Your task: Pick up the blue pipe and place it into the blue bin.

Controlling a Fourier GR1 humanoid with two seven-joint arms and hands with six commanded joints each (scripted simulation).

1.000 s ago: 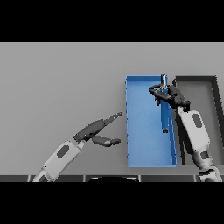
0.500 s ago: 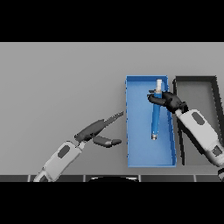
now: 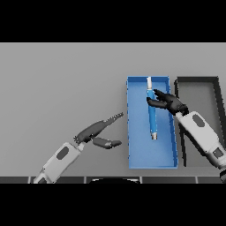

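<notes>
Blue marks both of the task's things: the blue pipe (image 3: 152,114) lies lengthwise inside the blue bin (image 3: 137,154), its pale tip toward the far wall and its other end near the middle of the floor, roughly parallel to the long sides. The right hand (image 3: 170,102) sits over the bin's right rim beside the upper part of the pipe, with its fingers (image 3: 154,103) spread and reaching toward the pipe; they look loosened rather than closed round it, though whether a fingertip touches the pipe cannot be told from this view. Judging by how things lie, the placing step is at its end: the pipe appears to rest in the bin, and what remains is the release and retreat. The next move would call for the right hand to lift straight up and clear of the bin without dragging a finger across the pipe or catching the rim, since a nudge could roll or tip it. The left hand (image 3: 99,132) hangs idle above the grey worktop (image 3: 57,79) just left of the bin, fingers straight and relaxed, thumb apart, holding nothing. A dark bin (image 3: 178,88) stands just beside the blue one on the right.
</notes>
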